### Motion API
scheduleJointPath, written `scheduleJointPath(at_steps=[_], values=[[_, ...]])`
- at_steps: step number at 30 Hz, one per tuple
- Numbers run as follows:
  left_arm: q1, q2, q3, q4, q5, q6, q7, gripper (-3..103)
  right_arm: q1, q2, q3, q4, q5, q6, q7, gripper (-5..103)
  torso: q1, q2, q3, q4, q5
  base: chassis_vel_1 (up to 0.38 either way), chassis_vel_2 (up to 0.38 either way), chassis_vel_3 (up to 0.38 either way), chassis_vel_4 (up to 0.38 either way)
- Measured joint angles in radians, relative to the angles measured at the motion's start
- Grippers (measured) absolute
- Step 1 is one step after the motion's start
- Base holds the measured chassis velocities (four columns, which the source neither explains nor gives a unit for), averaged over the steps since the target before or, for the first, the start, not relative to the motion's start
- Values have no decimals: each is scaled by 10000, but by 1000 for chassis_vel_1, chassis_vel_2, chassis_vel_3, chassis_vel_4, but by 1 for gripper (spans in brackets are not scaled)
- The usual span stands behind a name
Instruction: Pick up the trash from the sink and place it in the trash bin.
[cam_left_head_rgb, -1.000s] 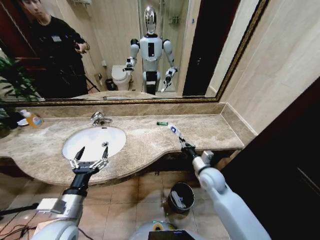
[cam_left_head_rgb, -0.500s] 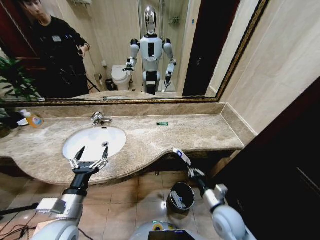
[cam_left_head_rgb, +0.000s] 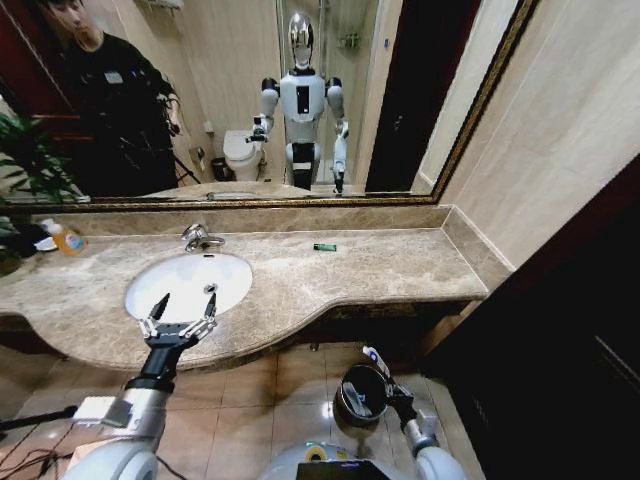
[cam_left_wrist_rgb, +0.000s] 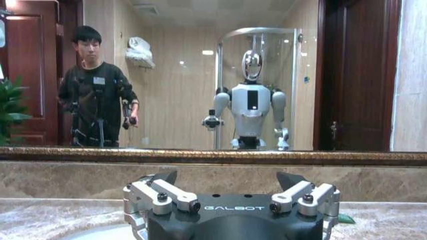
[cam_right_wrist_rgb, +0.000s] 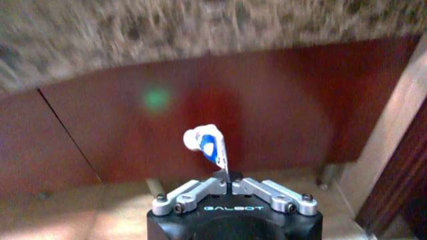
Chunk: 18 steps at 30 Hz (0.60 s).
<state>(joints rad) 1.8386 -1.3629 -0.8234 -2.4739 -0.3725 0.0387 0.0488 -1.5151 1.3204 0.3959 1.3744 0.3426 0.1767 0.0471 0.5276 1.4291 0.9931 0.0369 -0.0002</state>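
Observation:
In the head view my right gripper (cam_left_head_rgb: 386, 373) hangs low in front of the vanity, beside the far rim of the trash bin (cam_left_head_rgb: 343, 393), shut on a small white tube with blue marks (cam_left_head_rgb: 374, 356). The right wrist view has the same tube (cam_right_wrist_rgb: 208, 145) sticking up from the shut gripper (cam_right_wrist_rgb: 229, 181). My left gripper (cam_left_head_rgb: 181, 316) hovers open and holding nothing at the front edge of the white sink (cam_left_head_rgb: 190, 280); its wrist view shows the gripper (cam_left_wrist_rgb: 227, 180) spread wide. A tiny dark-green piece (cam_left_head_rgb: 324, 247) lies on the marble top (cam_left_head_rgb: 400, 262), right of the basin.
A chrome tap (cam_left_head_rgb: 200, 238) stands behind the basin. The yellow-orange bottle (cam_left_head_rgb: 66, 239) and a plant (cam_left_head_rgb: 25, 165) sit at the counter's far left. A dark door panel (cam_left_head_rgb: 560, 330) runs close along my right side. The mirror reflects a person standing behind me.
My right arm has dropped from the counter top to below the counter's edge beside the trash bin, carrying the white tube with it. The left arm has stayed put.

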Motion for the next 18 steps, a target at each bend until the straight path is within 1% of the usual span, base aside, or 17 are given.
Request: scheduleJointPath(at_steps=[2, 4, 6, 7, 8, 11, 14, 15, 16, 17, 18], values=[[0, 1, -1, -1, 1, 0, 0, 100, 88, 78, -8, -222, -89, 41, 2, 0, 0, 1, 0, 1, 1, 0, 0, 0, 0], [0, 0, 0, 0, 0, 0, 0, 100, 420, 438, -41, -984, -412, 164, 10, 0, 0, 0, 0, -1, 1, 0, 0, 0, 0], [0, 0, -1, -1, 0, 0, 0, 100, 501, 536, -41, -1149, -508, 210, 16, 0, 0, 1, 0, 0, -1, 0, 0, 0, 0], [0, 0, -1, -1, 0, 0, 0, 100, 668, 775, -42, -1500, -738, 296, 22, 0, 0, 0, 0, 0, 2, 0, 0, 0, 0], [0, 0, -1, -1, 0, 0, 0, 100, 668, 775, -42, -1500, -738, 296, 22, 0, 0, 0, 0, 0, 2, 0, 0, 0, 0], [1, 1, 0, 0, 0, 0, 0, 100, 964, 1067, -35, -2054, -945, 374, 84, 0, 0, 0, 0, 0, 0, 0, 0, 0, 0], [0, 0, 0, -1, 0, 0, 0, 100, 1116, 1144, -34, -2384, -972, 418, 135, 0, 0, 0, 0, 0, 1, 0, 0, 0, 0], [0, 0, 0, 0, 0, 0, 0, 100, 1177, 1155, -38, -2553, -999, 452, 162, -3, 0, 0, 0, -1, 0, 0, 0, 0, 0], [0, 0, 0, -1, 0, 0, 0, 100, 1220, 1159, -42, -2699, -1043, 489, 199, 2, 0, 1, 0, -1, 0, 0, 0, 0, 0], [0, 0, 0, -1, 0, 0, 0, 100, 1220, 1159, -42, -2699, -1043, 489, 199, 2, 0, 1, 0, -1, 0, 0, 0, 0, 0], [0, 0, 0, -1, 0, 0, 0, 100, 1243, 1162, -45, -2789, -1080, 520, 226, 8, 0, 0, 0, 0, 0, 0, 0, 0, 0]])
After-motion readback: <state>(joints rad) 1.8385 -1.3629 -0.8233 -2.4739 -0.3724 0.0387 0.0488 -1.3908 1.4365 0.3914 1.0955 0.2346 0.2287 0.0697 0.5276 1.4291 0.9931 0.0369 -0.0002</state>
